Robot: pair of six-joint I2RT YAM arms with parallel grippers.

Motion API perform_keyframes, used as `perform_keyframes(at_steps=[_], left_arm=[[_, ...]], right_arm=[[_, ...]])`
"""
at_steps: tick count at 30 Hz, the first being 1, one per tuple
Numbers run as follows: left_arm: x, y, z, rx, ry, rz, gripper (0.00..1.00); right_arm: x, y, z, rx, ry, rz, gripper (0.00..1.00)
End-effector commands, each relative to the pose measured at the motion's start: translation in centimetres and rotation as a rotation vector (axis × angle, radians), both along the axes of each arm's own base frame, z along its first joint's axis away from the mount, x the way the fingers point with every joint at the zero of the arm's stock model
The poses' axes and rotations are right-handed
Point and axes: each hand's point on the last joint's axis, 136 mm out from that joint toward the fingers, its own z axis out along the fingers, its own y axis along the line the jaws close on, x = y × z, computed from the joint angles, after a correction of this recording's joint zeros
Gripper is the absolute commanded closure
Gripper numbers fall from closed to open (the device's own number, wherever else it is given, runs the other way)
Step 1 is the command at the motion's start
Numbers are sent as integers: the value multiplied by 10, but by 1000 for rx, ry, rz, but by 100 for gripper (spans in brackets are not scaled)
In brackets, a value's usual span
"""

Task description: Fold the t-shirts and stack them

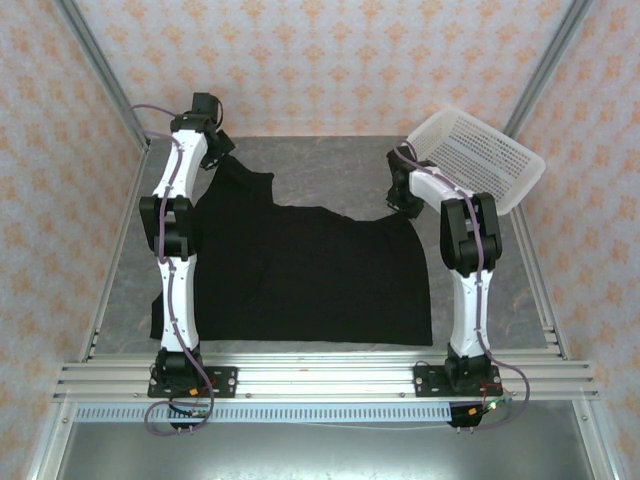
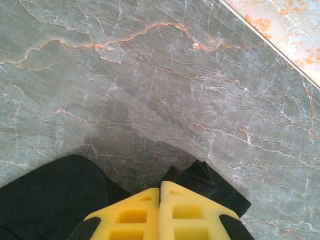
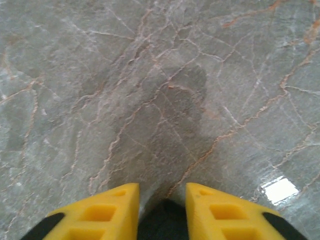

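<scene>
Progress: early, by the look of it. One black t-shirt (image 1: 310, 270) lies opened out flat on the surface (image 1: 330, 165), plain black side up, no print seen. No fold made yet and no stack started. The near hem runs straight along the near edge, approx. parallel to the rail. The far edge is uneven: it rises to a peak at far left and dips in the middle. Left to do: fold it and set it as a pile. A white basket (image 1: 480, 160) sits tilted at far right, apart from the shirt.

Left tool (image 1: 222, 142) is at the shirt's far-left corner. In the wrist view its yellow fingers (image 2: 135, 215) are pressed together, w/ cloth (image 2: 45, 200) bunched right at the tips and a small flap poking out on the right. I judge it's pinching the corner, but the contact itself is hidden under the tips.

Right tool (image 1: 402, 198) is at the shirt's far-right corner, just near of the basket. In its wrist view the fingers (image 3: 215, 210) stand apart w/ black cloth (image 3: 162, 222) in the gap btwn them, so not clamped. Bare surface lies beyond on the far side.

Both far corners are thus at the tools, and the rest of the shirt lies nearer, btwn the two arms.
</scene>
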Motion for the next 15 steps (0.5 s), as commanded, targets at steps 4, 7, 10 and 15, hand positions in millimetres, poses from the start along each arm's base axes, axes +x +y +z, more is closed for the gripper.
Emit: perform_keyframes(at_steps=[4, 7, 10, 15], left_arm=[[-9, -1, 30, -2, -36, -10, 100], [-12, -3, 38, -4, -42, -16, 100], [-19, -4, 47, -1, -48, -27, 100], [-38, -9, 58, 8, -41, -48, 100]], right_arm=[[-1, -6, 3, -34, 16, -9, 91], [1, -8, 16, -46, -5, -7, 100], [1, -10, 32, -53, -35, 4, 100], [-3, -11, 57, -52, -69, 26, 100]])
